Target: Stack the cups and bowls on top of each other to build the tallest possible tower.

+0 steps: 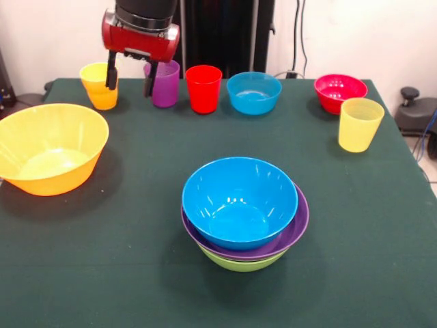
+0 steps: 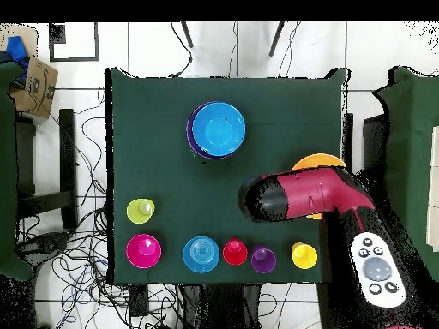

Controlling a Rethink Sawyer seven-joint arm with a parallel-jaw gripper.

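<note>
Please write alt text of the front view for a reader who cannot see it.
Blue, purple and green bowls sit nested as a tower mid-table, a wide orange bowl apart. The open gripper hovers by a back row of cups.

dark green table, white wall behind, cables on white floor.

Seen from above: the red and black arm is reaching over the green table, partly covering the orange bowl. The tower is standing apart, blue bowl uppermost. Cups and small bowls are lining the table's lower edge.
</note>
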